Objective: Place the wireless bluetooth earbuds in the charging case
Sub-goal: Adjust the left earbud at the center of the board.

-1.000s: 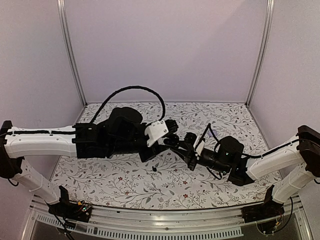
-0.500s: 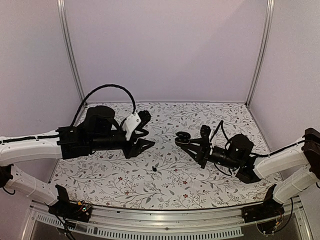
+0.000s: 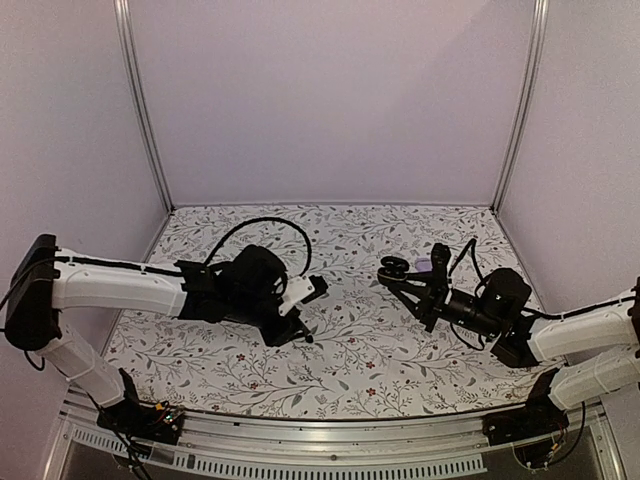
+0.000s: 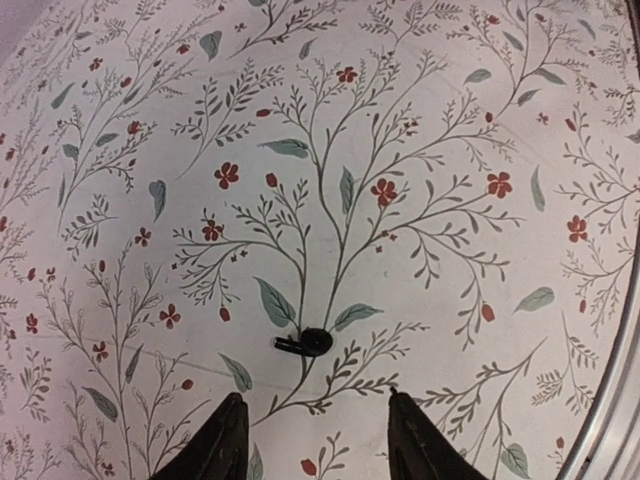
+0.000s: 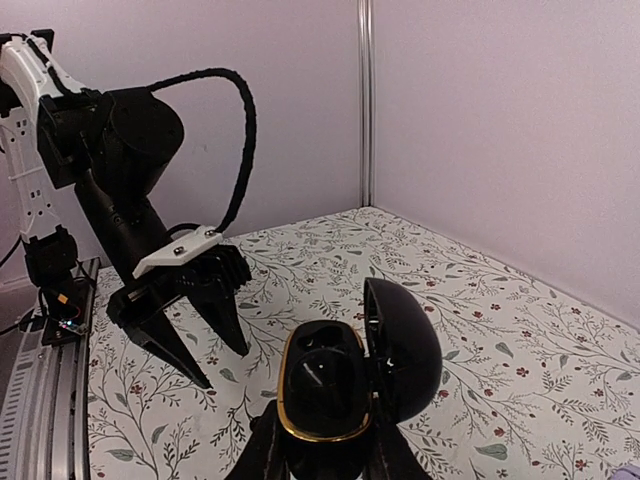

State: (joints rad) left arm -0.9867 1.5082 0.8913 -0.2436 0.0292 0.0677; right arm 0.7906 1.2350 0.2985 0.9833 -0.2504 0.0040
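- Plain lavender walls [image 3: 330, 100] enclose a table [image 3: 400, 350] spread with a cloth printed in leaves and small red flowers.
- One earbud [image 4: 305, 342] lies alone on the table, just beyond the tips of the left claw [image 4: 315, 410] and roughly centred on its gap.
- The left claw is released, its fingers spread with nothing between them, and it hangs low over the cloth.
- The right claw [image 5: 325, 445] is clenched on the charging case [image 5: 320, 395]. It holds the case above the right side of the table, well apart from the earbud.
- The lid [image 5: 402, 345] is swung open and the gold-rimmed cavity faces toward the right wrist camera.
- I cannot tell whether the second earbud already sits in the case, because the cavity is dark and glossy.
- The step in hand looks like picking up the loose earbud.
- To do it well, the left claw should ease forward until the bud's rounded body sits squarely between the pads. It should not catch the thin bit that sticks out to one side.
- The tips need to come nearly down to the cloth before closing, and the squeeze should be gentle. A small, smooth piece like this is likely to pop out if pinched off-centre.
- Dark leaf marks crowd the spot, so the glossy black shape on the stalk is the one to aim at.
- Meanwhile the case is best held steady with its mouth unobstructed.
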